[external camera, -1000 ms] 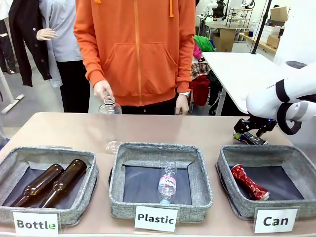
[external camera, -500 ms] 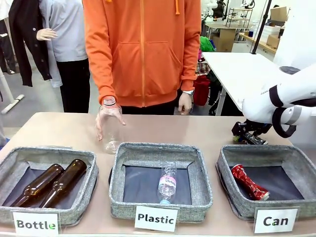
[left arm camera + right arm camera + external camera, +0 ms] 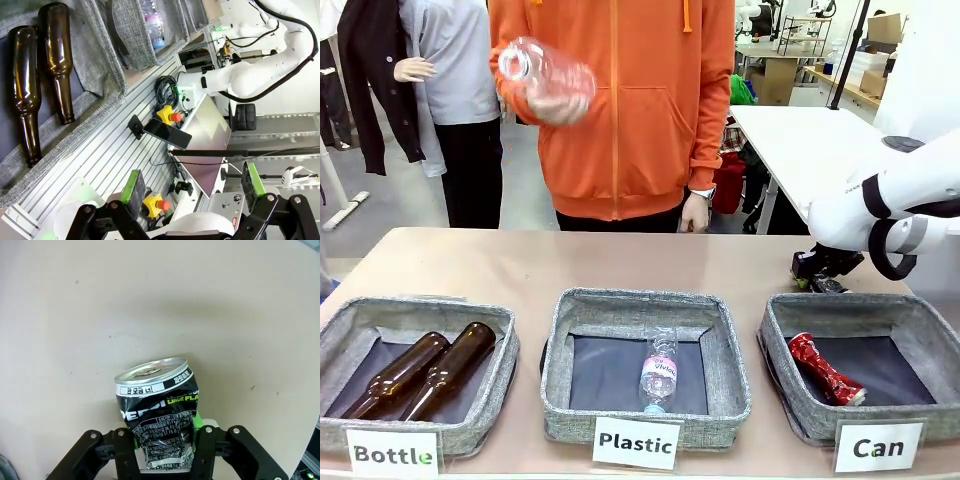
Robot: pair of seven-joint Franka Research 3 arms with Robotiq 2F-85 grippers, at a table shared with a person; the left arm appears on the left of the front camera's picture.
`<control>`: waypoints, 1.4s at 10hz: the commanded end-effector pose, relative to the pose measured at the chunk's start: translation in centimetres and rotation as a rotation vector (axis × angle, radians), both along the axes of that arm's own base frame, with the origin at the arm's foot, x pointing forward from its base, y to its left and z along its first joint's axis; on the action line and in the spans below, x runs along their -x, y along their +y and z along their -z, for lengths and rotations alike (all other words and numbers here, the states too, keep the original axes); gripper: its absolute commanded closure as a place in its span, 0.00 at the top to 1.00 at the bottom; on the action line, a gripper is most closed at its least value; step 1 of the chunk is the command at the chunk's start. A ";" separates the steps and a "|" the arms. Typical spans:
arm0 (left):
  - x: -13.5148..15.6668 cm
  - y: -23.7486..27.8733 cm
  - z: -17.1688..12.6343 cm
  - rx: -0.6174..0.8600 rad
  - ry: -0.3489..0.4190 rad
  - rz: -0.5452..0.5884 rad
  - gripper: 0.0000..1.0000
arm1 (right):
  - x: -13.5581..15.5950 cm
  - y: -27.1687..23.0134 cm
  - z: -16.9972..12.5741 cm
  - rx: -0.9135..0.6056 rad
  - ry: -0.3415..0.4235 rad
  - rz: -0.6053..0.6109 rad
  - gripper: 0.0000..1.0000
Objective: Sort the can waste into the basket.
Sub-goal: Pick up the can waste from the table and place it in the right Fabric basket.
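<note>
The right gripper (image 3: 167, 450) is clenched on the black can (image 3: 159, 407) on the table just beyond the basket (image 3: 775, 330), apparently to carry it in beside the red can (image 3: 825, 368).

Two cans (image 3: 157, 412), three baskets (image 3: 645, 305), four bottles (image 3: 420, 370).

I see a crumpled glossy metal can (image 3: 159, 412), rough grey woven-cloth basket (image 3: 800, 400), shiny red can (image 3: 825, 368), matt smooth beige table (image 3: 620, 260).

L bin (image 3: 350, 330): 2 glass bottles (image 3: 425, 368) in | mid bin (image 3: 560, 345): plastic bottle (image 3: 659, 370) in | R basket (image 3: 775, 345): can (image 3: 826, 368) in | 2nd can (image 3: 159, 412) on table (image 3: 620, 262) behind basket
</note>
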State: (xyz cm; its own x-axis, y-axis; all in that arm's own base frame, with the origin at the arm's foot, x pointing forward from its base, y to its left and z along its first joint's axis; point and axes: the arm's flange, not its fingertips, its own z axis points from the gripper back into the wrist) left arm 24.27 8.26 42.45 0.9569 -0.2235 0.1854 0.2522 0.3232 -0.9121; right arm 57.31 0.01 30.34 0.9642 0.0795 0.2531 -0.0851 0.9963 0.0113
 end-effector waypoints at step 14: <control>4.3 6.3 -7.3 0.021 -0.084 -0.080 1.00 | 19.4 -1.4 -18.1 -0.224 0.292 -0.555 0.00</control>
